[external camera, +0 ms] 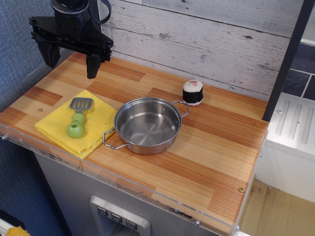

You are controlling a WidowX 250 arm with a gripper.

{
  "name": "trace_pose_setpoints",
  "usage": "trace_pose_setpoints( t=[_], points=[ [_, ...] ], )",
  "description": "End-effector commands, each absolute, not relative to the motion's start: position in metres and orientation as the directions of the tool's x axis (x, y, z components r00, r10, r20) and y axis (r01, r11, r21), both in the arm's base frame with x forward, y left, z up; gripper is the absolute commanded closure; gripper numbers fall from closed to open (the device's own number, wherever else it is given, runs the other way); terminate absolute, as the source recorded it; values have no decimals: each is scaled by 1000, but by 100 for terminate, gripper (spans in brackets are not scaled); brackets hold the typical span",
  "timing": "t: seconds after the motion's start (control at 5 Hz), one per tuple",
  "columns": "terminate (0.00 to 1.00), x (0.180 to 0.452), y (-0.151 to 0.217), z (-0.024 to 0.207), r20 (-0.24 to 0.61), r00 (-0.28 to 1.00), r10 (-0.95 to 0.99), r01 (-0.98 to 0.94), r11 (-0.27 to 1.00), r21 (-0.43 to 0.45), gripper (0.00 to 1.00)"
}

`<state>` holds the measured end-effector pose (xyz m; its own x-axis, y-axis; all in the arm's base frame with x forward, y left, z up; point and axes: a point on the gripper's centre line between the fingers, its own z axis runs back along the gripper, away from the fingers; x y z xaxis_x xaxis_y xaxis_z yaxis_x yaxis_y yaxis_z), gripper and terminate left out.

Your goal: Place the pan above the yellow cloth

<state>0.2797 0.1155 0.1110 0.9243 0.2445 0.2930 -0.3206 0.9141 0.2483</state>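
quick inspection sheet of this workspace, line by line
surface: wooden countertop with a clear strip along the front edge; no spills seen
job's things: pan upright and nothing in it, on the counter right of the yellow cloth, its near handle at the cloth's edge; cloth lies flat at the left front
clutter: green-handled spatula lying on the cloth; sushi roll standing behind the pan, apart from it
grippers: tool open, hanging above the back left of the counter, holding nothing
cables: a dark cable loop at the arm's top
surroundings: grey plank wall behind, white unit to the right
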Motion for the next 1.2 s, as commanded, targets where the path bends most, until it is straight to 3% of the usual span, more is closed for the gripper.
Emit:
trace_pose_setpoints(
  t=[0.0, 0.4, 0.6, 1.0],
  points=[
    [0, 280, 116, 111, 293, 924, 245, -321, 914, 248, 0],
    [0, 277, 96, 91, 299, 925, 235, -294, 941, 170, 0],
    [0, 280, 86, 80, 332, 913, 237, -266, 963, 43, 0],
    [0, 287, 75, 58, 323, 922, 214, -225, 974, -5, 0]
  ],
)
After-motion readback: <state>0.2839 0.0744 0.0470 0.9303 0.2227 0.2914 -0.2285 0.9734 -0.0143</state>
